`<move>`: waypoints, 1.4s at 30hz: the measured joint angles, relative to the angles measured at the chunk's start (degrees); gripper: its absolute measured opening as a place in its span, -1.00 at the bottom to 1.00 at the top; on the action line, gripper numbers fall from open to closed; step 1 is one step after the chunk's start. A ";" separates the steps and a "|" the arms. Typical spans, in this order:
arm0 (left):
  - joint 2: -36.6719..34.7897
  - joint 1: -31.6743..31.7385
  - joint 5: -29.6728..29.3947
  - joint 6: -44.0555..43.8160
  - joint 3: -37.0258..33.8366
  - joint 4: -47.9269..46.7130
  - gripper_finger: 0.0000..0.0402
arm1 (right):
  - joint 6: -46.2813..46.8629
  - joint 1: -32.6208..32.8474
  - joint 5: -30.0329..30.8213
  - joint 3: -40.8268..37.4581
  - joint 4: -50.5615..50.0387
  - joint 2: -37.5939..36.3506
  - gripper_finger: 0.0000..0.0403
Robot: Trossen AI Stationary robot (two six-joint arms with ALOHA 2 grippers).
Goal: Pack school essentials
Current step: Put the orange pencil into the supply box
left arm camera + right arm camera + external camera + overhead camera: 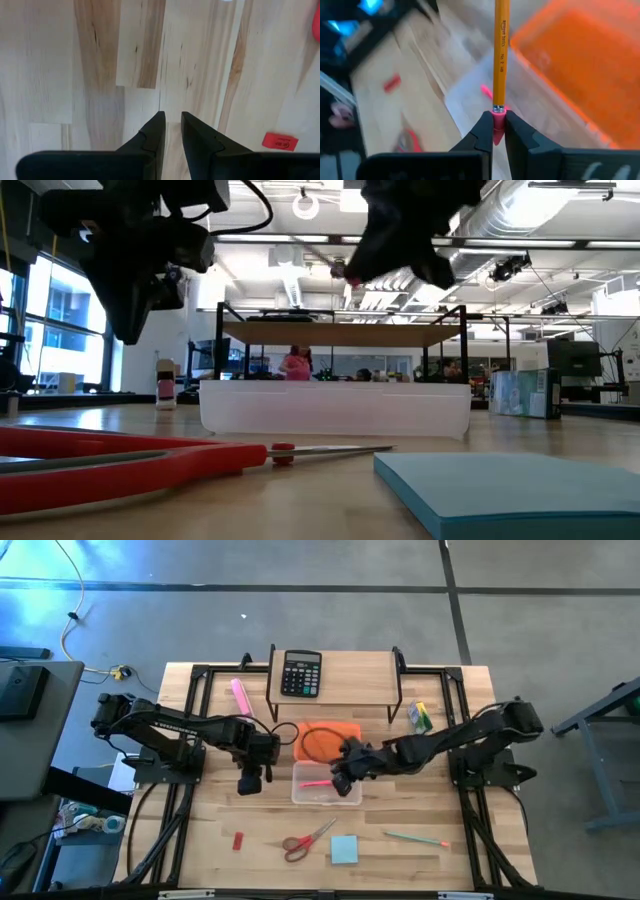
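My right gripper (498, 125) hovers over the clear plastic container (325, 783) and is shut on an orange pencil (500, 55). A pink pen (318, 783) lies inside the container. My left gripper (172, 125) hangs above bare table left of the container, fingers a narrow gap apart, holding nothing. Flat on the near table lie the red-handled scissors (308, 840), the light-blue sticky pad (344, 850), the small red eraser (238, 840) and a green pen (415, 838). A yellow multicoloured pack (421, 717) lies right of the shelf. My right gripper pinches the pencil's pink eraser end (498, 120) between its two fingertips. The shaft stands up from the fingertips, crosswise to the fingers. The pencil is lifted clear, above the container and the edge of the orange lid.
An orange lid (330, 740) lies just beyond the container. A black calculator (301, 673) sits on the wooden shelf at the far edge, with a pink marker (241, 697) to its left. Bare wood shows around the near-side items.
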 joint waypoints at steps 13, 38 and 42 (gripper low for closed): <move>0.00 0.00 0.00 -0.46 0.00 -0.09 -0.75 | -7.07 3.60 -10.32 -0.04 -2.45 9.91 -0.93; 0.00 -0.02 0.00 -1.55 0.00 0.19 -0.75 | -14.98 1.65 -14.38 -0.04 -9.08 9.96 -0.93; 0.00 -0.02 0.00 -1.54 0.00 0.19 -0.75 | -15.41 1.63 -14.39 -0.04 -9.70 9.96 -0.86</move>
